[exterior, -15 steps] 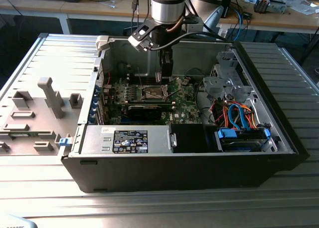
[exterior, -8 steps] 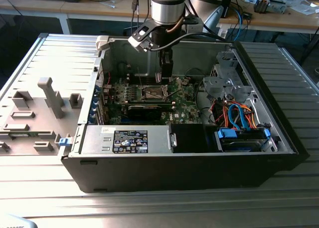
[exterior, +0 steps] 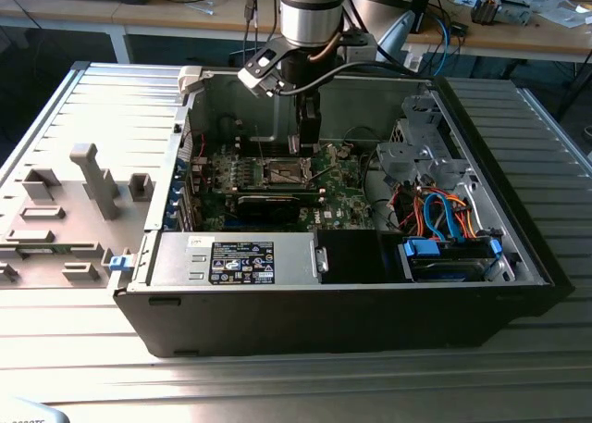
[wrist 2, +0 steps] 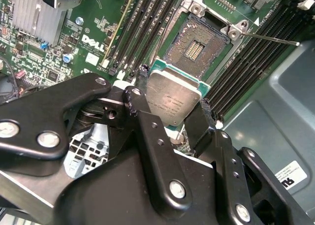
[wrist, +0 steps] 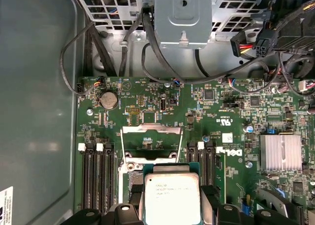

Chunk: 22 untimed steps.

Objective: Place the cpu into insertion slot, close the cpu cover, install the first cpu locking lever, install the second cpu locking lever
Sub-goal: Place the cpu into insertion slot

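My gripper [wrist 2: 170, 112] is shut on the cpu [wrist 2: 173, 98], a flat silver-grey square with a green edge, pinched on two opposite sides by the black fingers [wrist 2: 134, 101]. The chip hangs a little above and to one side of the insertion slot [wrist 2: 196, 44], a dark open socket with a silver rim. In the first wrist view the cpu [wrist: 172, 198] covers most of the socket, and the cpu cover [wrist: 151, 130] stands swung open beyond it. A thin locking lever [wrist 2: 270, 38] sticks out sideways, unlatched. In the exterior view my gripper [exterior: 298, 145] hovers just above the socket [exterior: 282, 171] inside the case.
Black memory slots [wrist 2: 142, 28] flank the socket on both sides. A finned heatsink [wrist: 280, 153] sits on the board. The labelled power supply [exterior: 240, 261] and a blue drive bay [exterior: 449, 256] line the case front. A grey fixture plate [exterior: 65, 210] lies at the exterior view's left.
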Each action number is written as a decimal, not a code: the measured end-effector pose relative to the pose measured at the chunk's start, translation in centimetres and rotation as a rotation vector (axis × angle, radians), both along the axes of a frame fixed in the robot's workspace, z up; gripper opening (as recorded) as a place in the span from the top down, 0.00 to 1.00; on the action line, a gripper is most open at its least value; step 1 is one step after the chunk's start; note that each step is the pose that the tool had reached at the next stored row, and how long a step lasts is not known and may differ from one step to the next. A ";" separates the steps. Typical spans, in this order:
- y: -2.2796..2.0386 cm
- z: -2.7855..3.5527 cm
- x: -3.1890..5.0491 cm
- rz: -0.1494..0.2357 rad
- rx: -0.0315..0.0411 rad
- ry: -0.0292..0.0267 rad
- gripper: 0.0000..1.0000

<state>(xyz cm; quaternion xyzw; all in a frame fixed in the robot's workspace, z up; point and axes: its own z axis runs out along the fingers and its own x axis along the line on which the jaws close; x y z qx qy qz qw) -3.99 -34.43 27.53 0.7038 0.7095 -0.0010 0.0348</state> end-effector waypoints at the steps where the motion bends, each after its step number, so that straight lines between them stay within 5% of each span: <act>1: 0.00 -0.03 0.00 0.000 0.0001 0.0000 0.45; 22: 0.03 -0.40 -0.02 0.000 0.0001 0.0000 0.45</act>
